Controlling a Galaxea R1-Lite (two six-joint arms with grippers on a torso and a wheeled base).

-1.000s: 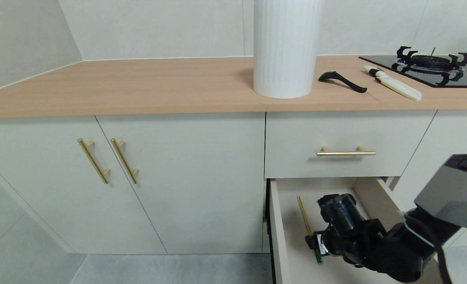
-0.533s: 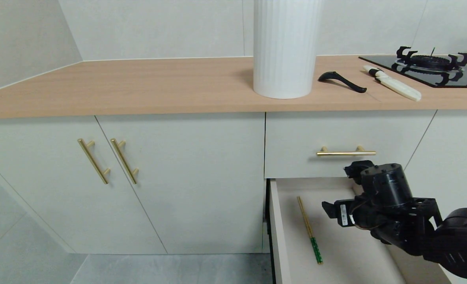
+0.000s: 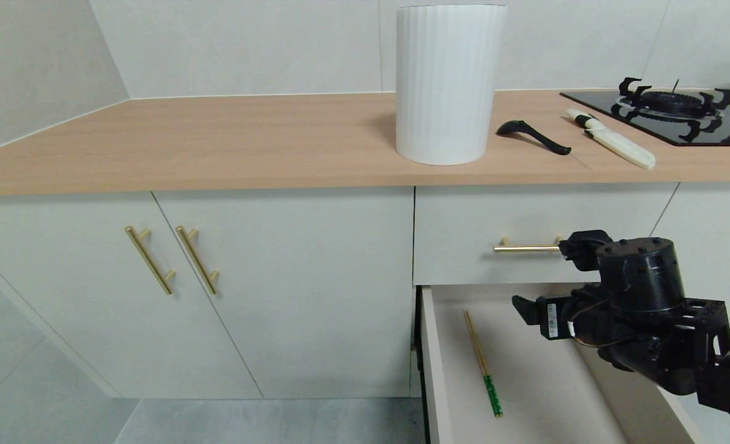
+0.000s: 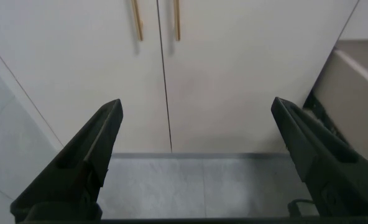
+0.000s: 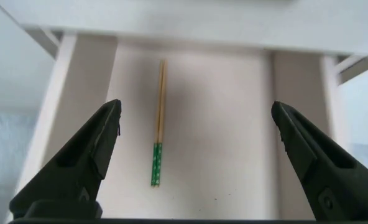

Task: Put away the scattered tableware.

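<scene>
From the head view, a wood-grain counter [image 3: 217, 142] carries a tall white ribbed cylinder [image 3: 445, 83] near its front edge. Beside it lies a curved black utensil [image 3: 531, 134], then a knife [image 3: 611, 140] with a cream blade, and a glossy black gas hob [image 3: 673, 108] sits at the right end. Below the counter are matte pale cupboard doors with slim brass bar handles [image 3: 149, 259]. A shut drawer with a brass handle [image 3: 525, 248] sits above an open drawer [image 3: 430, 364]. On the open drawer's smooth beige floor lies a pair of chopsticks [image 3: 482, 364], thin bamboo sticks with green-patterned ends, close to the left side wall. Their long axis runs back to front, with the green ends toward the drawer's front. The right gripper [image 3: 553, 277] hangs over the drawer's right half with its fingers spread wide and nothing between them, and it partly covers the brass handle's right end.

In the left wrist view, the left gripper [image 4: 196, 168] has its black fingers far apart and empty, facing the cupboard doors [image 4: 234, 74] above a grey tiled floor [image 4: 196, 180].

In the right wrist view, the right gripper [image 5: 196, 162] is splayed wide above the drawer floor [image 5: 221, 124]. The chopsticks [image 5: 160, 121] lie side by side, touching each other and apart from both fingers.
</scene>
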